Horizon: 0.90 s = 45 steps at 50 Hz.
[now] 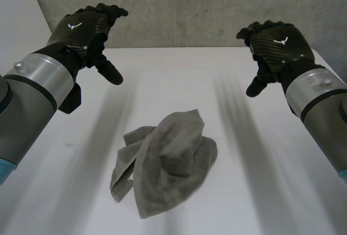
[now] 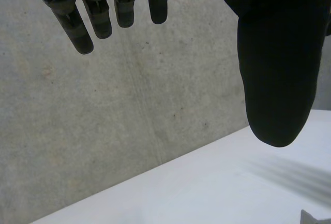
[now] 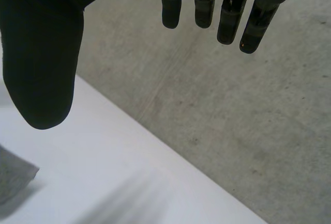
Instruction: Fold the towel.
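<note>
Grey terry towel lay crumpled in a loose heap, central on the white tabletop. Left hand and right hand hung released, well apart from it.

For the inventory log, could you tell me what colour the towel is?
Plain grey, no pattern; the towel shows best in the head view.

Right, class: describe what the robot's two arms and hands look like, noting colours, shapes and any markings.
The left robot hand and right robot hand are black, with a woven carbon-fibre-look back, a small white mark on it, and rounded dark fingers. The left arm and right arm are silver-grey cylinders ringed by a black band, ending in a light-blue cap.
</note>
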Each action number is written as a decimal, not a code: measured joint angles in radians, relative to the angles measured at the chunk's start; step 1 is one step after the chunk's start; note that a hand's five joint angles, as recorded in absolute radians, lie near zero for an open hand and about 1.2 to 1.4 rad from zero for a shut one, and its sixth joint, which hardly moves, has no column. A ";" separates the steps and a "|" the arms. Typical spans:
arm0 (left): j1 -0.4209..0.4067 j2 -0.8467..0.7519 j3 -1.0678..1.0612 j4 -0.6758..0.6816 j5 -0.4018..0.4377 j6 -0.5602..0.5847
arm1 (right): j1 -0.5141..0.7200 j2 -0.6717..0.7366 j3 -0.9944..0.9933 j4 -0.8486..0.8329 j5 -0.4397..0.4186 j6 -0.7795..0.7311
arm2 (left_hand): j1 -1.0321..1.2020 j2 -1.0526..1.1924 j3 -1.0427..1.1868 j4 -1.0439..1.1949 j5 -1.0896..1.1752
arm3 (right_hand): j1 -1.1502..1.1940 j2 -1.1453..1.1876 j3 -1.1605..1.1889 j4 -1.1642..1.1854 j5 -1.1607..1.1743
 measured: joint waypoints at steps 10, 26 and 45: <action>-0.003 -0.051 -0.038 -0.032 -0.009 -0.006 | 0.052 0.038 -0.018 0.161 -0.051 -0.065 | 0.018 0.023 0.028 0.023 0.000 | 0.000 0.000 0.000 0.000 0.000; 0.005 -0.149 -0.374 0.018 -0.013 -0.006 | 0.250 0.277 -0.024 0.068 -0.174 -0.074 | 0.125 0.128 0.133 0.127 0.095 | 0.000 0.000 0.000 0.000 0.000; -0.001 -0.213 -0.345 0.231 -0.109 0.000 | 0.266 0.428 -0.123 -0.248 -0.187 -0.059 | 0.956 1.008 1.014 1.011 0.964 | 0.699 0.929 0.948 0.941 0.867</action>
